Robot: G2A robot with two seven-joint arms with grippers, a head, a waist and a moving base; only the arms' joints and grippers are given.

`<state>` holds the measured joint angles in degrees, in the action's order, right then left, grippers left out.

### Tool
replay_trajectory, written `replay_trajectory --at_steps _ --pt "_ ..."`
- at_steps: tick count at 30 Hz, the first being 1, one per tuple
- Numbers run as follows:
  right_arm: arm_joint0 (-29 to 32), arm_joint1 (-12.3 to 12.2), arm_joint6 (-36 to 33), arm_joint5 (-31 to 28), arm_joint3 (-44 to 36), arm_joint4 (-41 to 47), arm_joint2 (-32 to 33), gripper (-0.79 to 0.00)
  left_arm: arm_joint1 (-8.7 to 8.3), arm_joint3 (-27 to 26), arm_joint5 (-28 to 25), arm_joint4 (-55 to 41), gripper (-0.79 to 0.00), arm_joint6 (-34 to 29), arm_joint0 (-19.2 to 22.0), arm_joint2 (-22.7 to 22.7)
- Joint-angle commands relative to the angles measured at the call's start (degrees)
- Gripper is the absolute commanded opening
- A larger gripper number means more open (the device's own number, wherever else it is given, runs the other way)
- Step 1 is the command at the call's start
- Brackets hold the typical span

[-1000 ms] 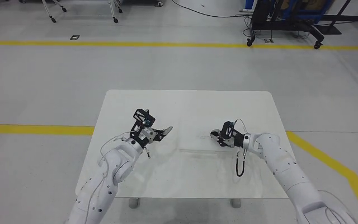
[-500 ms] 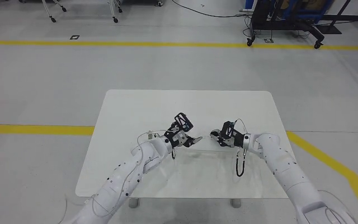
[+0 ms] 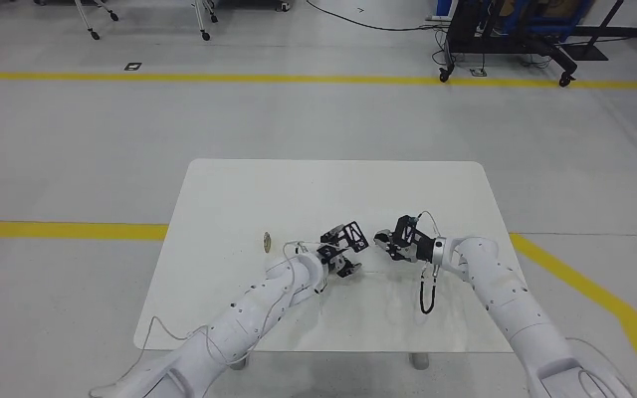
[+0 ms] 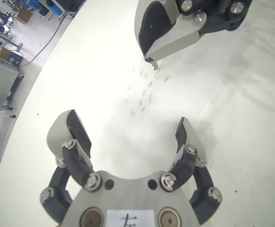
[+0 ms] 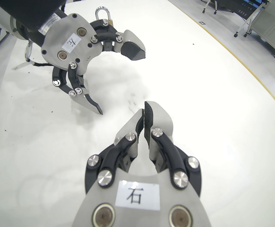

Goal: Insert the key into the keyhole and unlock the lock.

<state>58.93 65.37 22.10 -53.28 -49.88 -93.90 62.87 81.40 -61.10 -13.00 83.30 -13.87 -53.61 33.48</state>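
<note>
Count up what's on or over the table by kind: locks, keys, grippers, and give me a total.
padlock: 1
key: 1
grippers: 2 (left gripper open, right gripper shut on the key)
Total: 4

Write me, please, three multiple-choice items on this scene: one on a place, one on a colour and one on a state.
1. Where is the padlock relative to the left claw?
A. On the table, apart from it.
B. Inside its grip.
C. Hanging from it.

2. What colour is the padlock's shackle?
A. Red.
B. Silver.
C. Black.

3. How is the left claw?
A. Shut on the padlock.
B. Open and empty.
C. Shut, empty.

Key: 1 A, it lies alone on the white top; 2 B, the loop gleams silver; 3 B, it gapes with nothing inside.
</note>
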Motion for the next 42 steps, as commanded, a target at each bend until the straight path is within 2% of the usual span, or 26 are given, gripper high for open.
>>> replay_trajectory --at_steps 1,7,12,19,22,27,28,32,33,36,38,42 --pt "0.0 0.0 0.0 0.0 0.0 0.0 0.0 -0.785 0.15 0.3 0.3 -0.2 0.000 0.3 -0.1 0.2" --pt "0.2 0.0 0.0 0.8 -0.2 0.5 0.2 -0.785 -0.08 -0.1 0.7 0.4 0.000 0.1 -0.9 1.8" --pt "2.1 -1.2 2.8 2.6 -2.8 6.7 5.7 -0.785 -0.71 -1.4 0.5 1.2 0.000 0.3 -2.2 3.6" --pt "7.0 -3.2 1.9 3.3 -9.8 11.1 12.3 -0.785 -1.55 -3.8 -0.2 1.6 0.000 1.2 -4.0 6.1" --pt "7.6 -3.3 1.6 2.6 -10.7 12.3 12.7 -0.785 -2.34 -8.1 -2.5 5.7 0.000 0.6 -4.0 6.8" --pt "7.6 -3.3 1.6 2.6 -10.7 12.3 12.7 -0.785 -2.34 -8.1 -2.5 5.7 0.000 0.6 -4.0 6.8" --pt "7.6 -3.3 1.6 2.6 -10.7 12.3 12.7 -0.785 -2.46 -9.2 -0.5 6.9 0.000 1.4 -3.9 7.5" --pt "8.2 -2.5 0.9 2.8 -11.4 18.3 11.5 -0.785 -4.24 -14.7 5.2 2.4 0.000 12.5 -8.5 16.1" --pt "7.9 -2.2 -0.1 3.0 -11.2 20.8 10.9 -0.785 -4.78 -16.1 3.7 -1.9 0.000 16.1 -10.3 19.1" --pt "6.1 -1.0 -3.4 2.5 -9.4 30.3 9.1 -0.785 -6.25 -17.5 -5.5 -19.0 0.000 25.8 -15.7 28.9" --pt "4.4 -0.5 -6.1 2.4 -8.0 35.4 8.6 -0.785 -7.24 -17.9 -10.0 -21.9 0.000 27.0 -18.3 33.2" --pt "3.4 -0.3 -8.4 1.8 -7.1 38.9 8.4 -0.785 -7.24 -17.9 -10.0 -21.9 0.000 27.0 -18.3 33.2"
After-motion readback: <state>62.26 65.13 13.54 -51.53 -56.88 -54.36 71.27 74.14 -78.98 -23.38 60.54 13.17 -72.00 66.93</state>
